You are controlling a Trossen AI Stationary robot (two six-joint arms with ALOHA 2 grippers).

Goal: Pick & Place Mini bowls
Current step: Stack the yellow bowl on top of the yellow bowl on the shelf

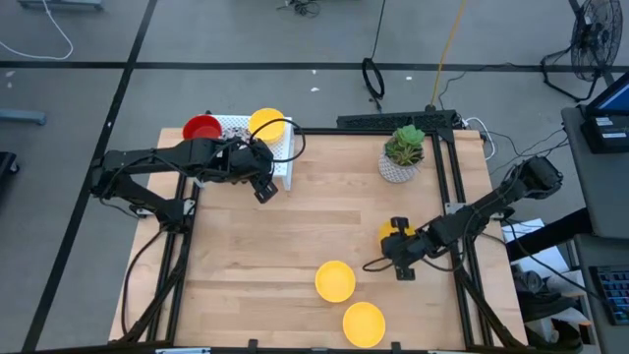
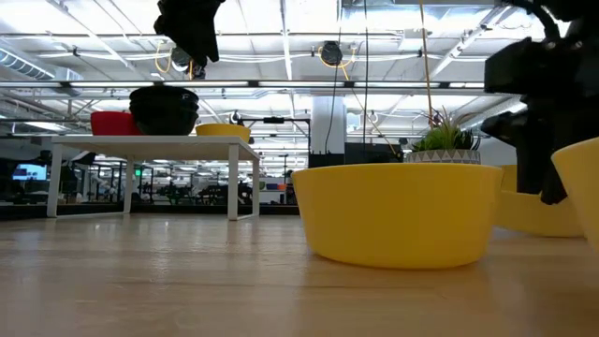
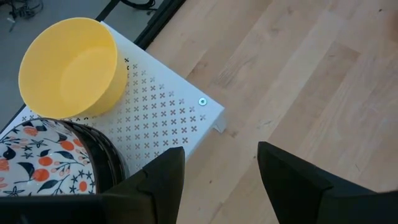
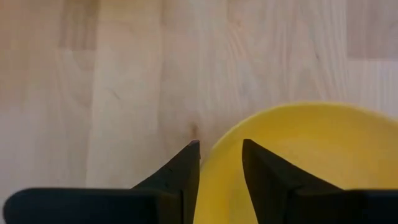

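Trouble is likeliest at the front right of the worktop (image 1: pixel 295 246), where the right tool (image 4: pixel 221 155) straddles the rim of a yellow bowl (image 4: pixel 298 162), its fingers narrowly spread with the wall running between them, one inside and one outside; whether they already bite on the rim cannot be told. A thin rim grip on a smooth plastic wall looks prone to slipping, and in my judgement a lift that begins before the fingers are firm could tip the bowl or let it swing and drop. Two more yellow bowls lie nearest the front edge, one (image 1: pixel 364 324) very close to it and the other (image 1: pixel 335 280) just behind; a dropped or dragged bowl could knock either, and the front one might go off the edge. Farther back, the left tool (image 3: pixel 217 180) hangs spread and empty just past the corner of the white perforated rack (image 3: pixel 168 106), which carries a yellow bowl (image 3: pixel 68 68), a speckled bowl (image 3: pixel 37 162) and a red bowl (image 1: pixel 202 128). A careless sweep there could catch the rack's corner and shift its load. The potted plant (image 1: pixel 404 152) stands well apart at the back.
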